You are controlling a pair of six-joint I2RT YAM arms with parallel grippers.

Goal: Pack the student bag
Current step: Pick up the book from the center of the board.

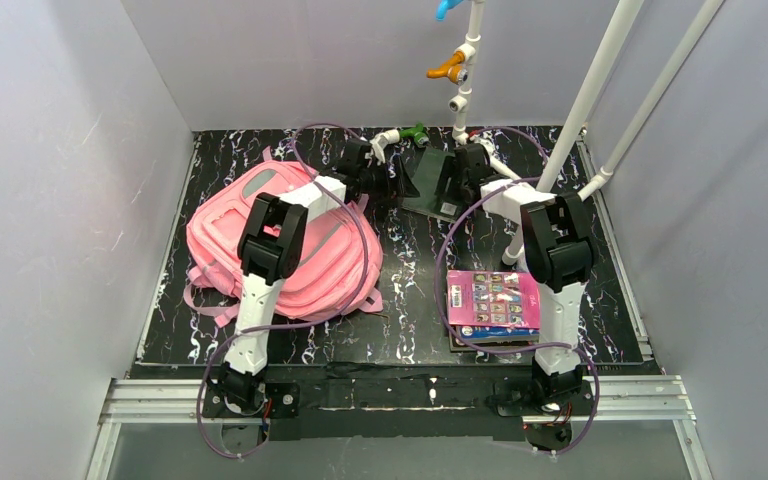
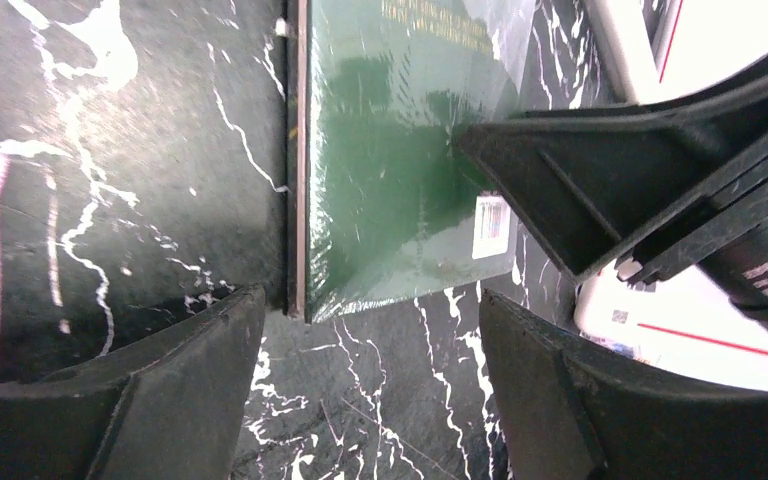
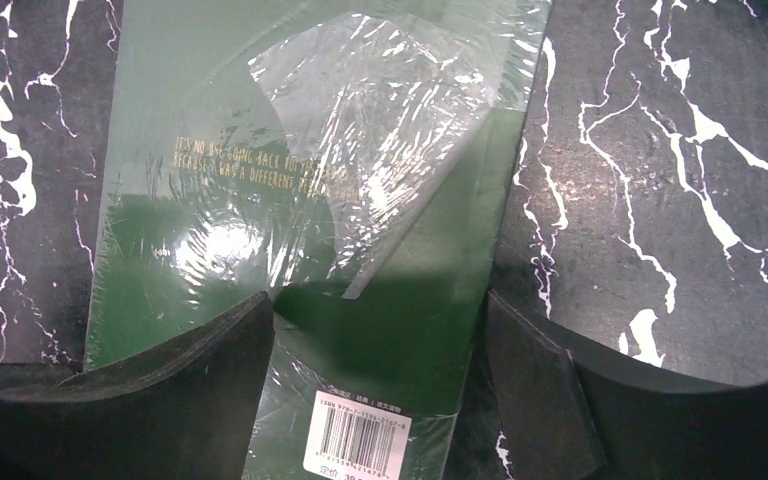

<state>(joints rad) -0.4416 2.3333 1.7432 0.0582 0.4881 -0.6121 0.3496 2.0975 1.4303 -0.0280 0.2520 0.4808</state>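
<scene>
Left hand (image 2: 370, 310), right hand (image 3: 375, 305) both spread at green book (image 3: 300, 200), far centre. Book stiff, flat, film-wrapped, likely slippery: you pinch its edge. Student bag (image 1: 215, 230) soft, floppy: you hold mouth open.

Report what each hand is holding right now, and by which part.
Nothing looks held. The left hand and the right hand both stand open at the wrapped green book, neither clamping any part of it.

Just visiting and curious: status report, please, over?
Left and right jaws open at the green book, nothing gripped. Pink bag lies left, beneath the left arm. More books stacked by the right arm.
</scene>
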